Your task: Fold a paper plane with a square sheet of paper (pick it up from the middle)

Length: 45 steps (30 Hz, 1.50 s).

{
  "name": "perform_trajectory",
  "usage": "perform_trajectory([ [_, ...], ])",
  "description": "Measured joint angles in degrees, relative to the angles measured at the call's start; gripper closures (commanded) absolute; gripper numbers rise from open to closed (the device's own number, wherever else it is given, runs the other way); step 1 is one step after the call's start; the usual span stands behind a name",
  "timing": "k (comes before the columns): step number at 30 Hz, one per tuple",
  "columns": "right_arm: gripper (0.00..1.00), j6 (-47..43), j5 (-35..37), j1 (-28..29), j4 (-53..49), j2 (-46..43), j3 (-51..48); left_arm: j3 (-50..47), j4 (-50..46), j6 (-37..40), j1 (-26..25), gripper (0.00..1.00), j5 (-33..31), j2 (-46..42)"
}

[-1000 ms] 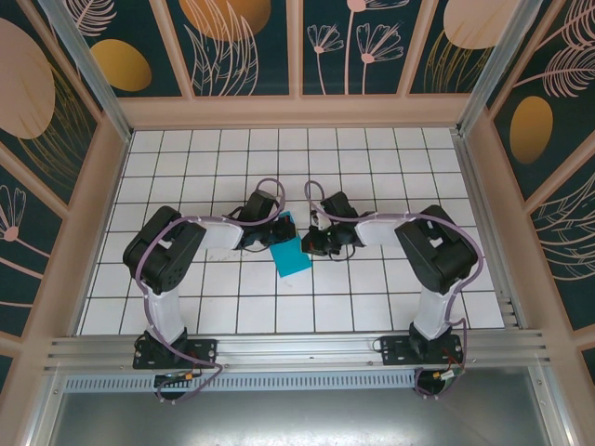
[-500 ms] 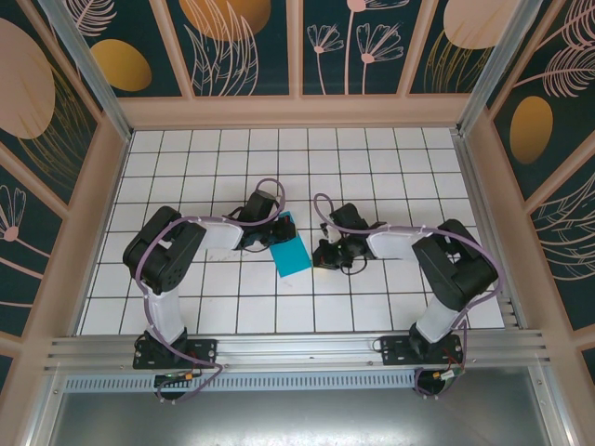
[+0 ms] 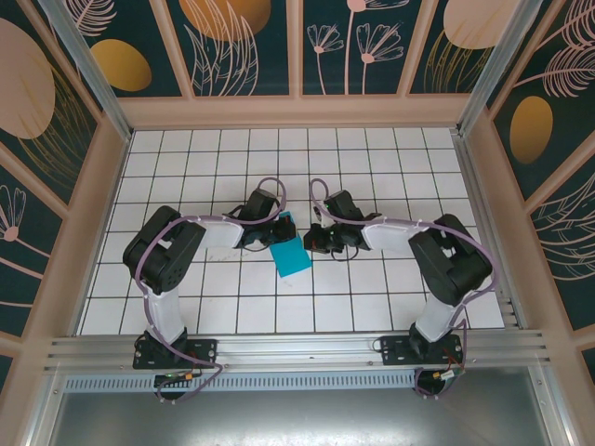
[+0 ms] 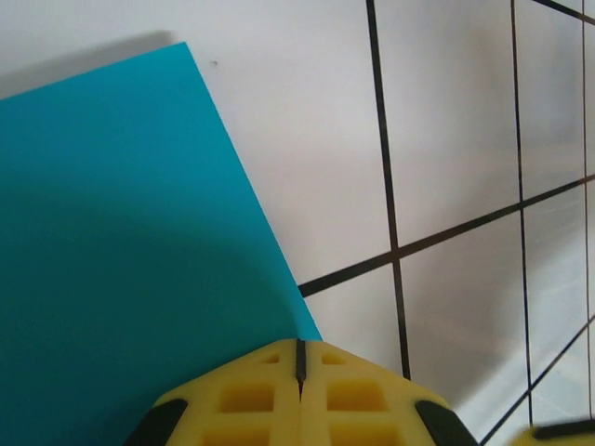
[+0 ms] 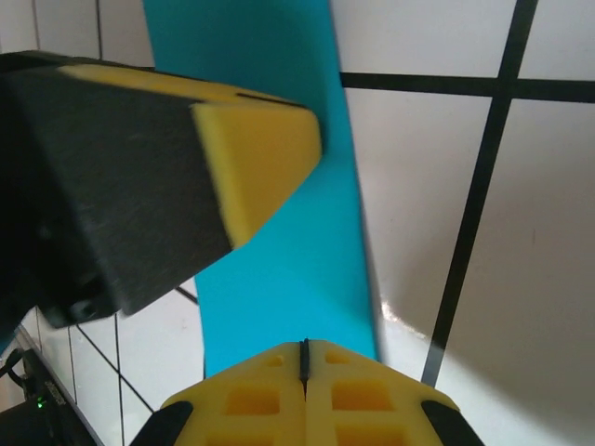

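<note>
Paper [image 3: 292, 253], teal and folded narrow, lies mid-counter [image 3: 372, 307] on white grid tiles between both arms. Left jaws are together over its left edge and right jaws together at its right edge. The left arm's yellow fingertip [image 5: 260, 158] overhangs the sheet.

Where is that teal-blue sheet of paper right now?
In the top view the thin teal-blue sheet of paper sits in the middle of the white tiled table, between the left gripper and the right gripper, both shut at its edges.
</note>
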Motion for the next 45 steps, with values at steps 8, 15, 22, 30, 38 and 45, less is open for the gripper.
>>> perform_trajectory([
  [8,1.0,0.6,-0.1,0.0,0.5,3.5,0.2,0.0,0.3,1.6,0.0,0.93,3.0,-1.4],
  [15,1.0,0.6,-0.2,0.0,0.6,3.7,0.3,0.3,0.4,3.9,0.0,0.92,4.7,-0.9],
  [22,1.0,0.4,-0.2,0.0,0.2,3.7,0.5,3.0,-1.1,7.8,0.0,0.93,4.2,2.4],
  [30,1.0,0.4,-0.2,0.0,0.0,3.7,0.5,4.2,-2.9,9.9,-0.2,0.93,3.0,3.0],
  [38,1.0,-0.1,-0.2,0.0,2.4,3.0,-1.6,5.6,-4.9,12.5,-0.3,0.93,2.4,3.4],
  [45,1.0,-0.1,-0.2,0.0,4.7,2.1,-3.7,7.2,-6.2,13.8,0.0,0.93,3.3,4.3],
])
